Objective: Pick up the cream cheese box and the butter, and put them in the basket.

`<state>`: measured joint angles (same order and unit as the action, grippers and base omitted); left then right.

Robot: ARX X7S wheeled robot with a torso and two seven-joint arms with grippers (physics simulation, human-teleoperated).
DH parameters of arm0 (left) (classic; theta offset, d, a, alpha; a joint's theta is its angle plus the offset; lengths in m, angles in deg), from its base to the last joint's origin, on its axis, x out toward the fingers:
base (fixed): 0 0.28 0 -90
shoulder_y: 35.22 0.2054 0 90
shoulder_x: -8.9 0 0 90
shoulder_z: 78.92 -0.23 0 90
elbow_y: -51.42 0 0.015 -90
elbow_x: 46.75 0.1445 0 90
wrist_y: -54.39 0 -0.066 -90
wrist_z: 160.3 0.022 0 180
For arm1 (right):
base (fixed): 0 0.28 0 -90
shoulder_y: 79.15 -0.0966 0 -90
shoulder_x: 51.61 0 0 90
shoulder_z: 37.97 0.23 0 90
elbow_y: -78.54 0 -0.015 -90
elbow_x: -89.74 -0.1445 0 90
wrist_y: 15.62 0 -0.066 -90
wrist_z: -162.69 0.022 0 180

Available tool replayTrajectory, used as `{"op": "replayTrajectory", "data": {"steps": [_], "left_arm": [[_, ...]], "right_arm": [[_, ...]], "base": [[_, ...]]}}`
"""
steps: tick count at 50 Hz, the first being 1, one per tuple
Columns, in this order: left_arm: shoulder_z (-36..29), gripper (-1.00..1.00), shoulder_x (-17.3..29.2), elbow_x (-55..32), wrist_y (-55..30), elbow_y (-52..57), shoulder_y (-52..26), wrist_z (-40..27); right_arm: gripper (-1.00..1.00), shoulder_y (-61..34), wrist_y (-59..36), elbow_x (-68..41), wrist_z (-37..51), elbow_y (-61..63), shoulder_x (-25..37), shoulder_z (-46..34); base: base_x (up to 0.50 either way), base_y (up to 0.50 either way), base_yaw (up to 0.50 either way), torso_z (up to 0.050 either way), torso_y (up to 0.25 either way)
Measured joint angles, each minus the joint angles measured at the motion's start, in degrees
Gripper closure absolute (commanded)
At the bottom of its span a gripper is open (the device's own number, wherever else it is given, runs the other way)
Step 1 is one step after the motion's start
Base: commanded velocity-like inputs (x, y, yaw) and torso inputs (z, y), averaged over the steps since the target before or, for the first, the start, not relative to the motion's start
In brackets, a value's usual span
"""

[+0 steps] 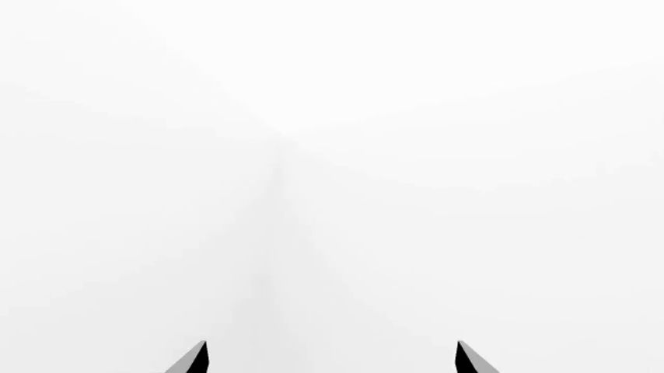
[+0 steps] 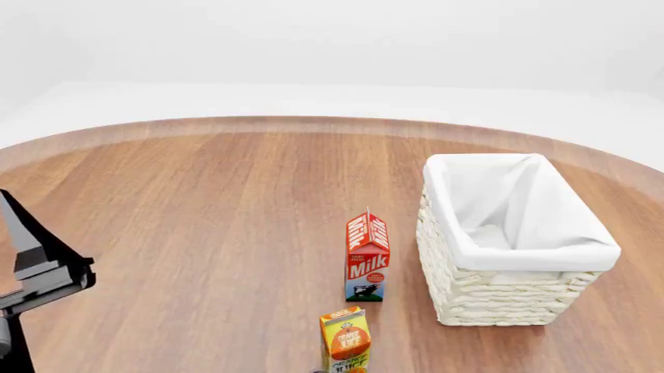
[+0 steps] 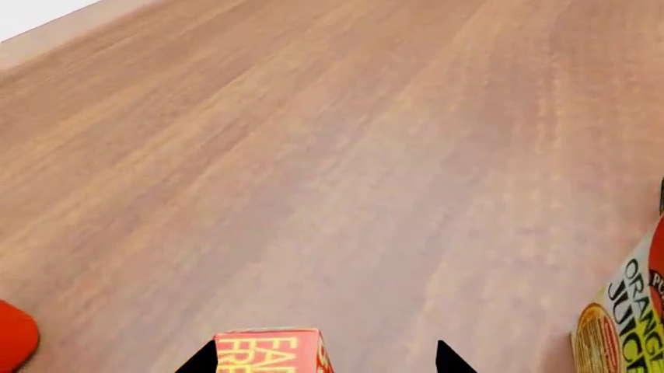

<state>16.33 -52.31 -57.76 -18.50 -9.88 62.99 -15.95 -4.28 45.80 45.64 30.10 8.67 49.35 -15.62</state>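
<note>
The right fingers (image 3: pixel 204 367) stand apart, gripping nothing. A red-orange box with yellow lettering, most likely the butter (image 3: pixel 270 354), sits in the gap between them. It lies hard against one fingertip and leaves a wide strip of bare tabletop (image 3: pixel 311 171) before the other, so it is off-centre in the grasp. Only its near edge shows, so its long axis cannot be told. The right arm is plainly the nearer one to it. Closing cleanly probably calls for a small sideways shift toward the box first.

The orange juice carton (image 3: pixel 623 318) stands outside the fingers on the wide-gap side, close enough to be brushed. A rounded red shape (image 3: pixel 15 336) sits outside them on the other side, too cropped to name.

The left fingers (image 1: pixel 195 361) are also spread and hold nothing, pointing at blank white with no object ahead. In the head view the left arm (image 2: pixel 42 268) hangs well away from the cartons.

The cream cheese box is not visible in any view.

The basket (image 2: pixel 498 299) stands upright just to the right of the milk carton (image 2: pixel 366 256). Its white liner shows nothing inside, though the floor nearest the front wall is hidden.
</note>
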Motion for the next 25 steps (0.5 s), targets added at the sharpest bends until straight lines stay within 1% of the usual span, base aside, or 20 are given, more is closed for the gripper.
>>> {"op": "replayTrajectory", "data": {"steps": [14,25], "left_arm": [[1.4,-1.00,0.4,-0.8,0.3,-0.4,0.4,-0.3],[2.2,-1.00,1.2,-1.1,-0.3,0.1,0.5,-0.3]], "right_arm": [[-1.00,1.1,0.6,0.3,-0.3,-2.1,-1.1,-1.1],[-1.00,1.7,-0.8,-2.8,-1.2,-4.0,-1.8,-1.1]], "base": [[0.00,0.00,0.00,0.000,0.000],[0.00,0.00,0.00,0.000,0.000]]}}
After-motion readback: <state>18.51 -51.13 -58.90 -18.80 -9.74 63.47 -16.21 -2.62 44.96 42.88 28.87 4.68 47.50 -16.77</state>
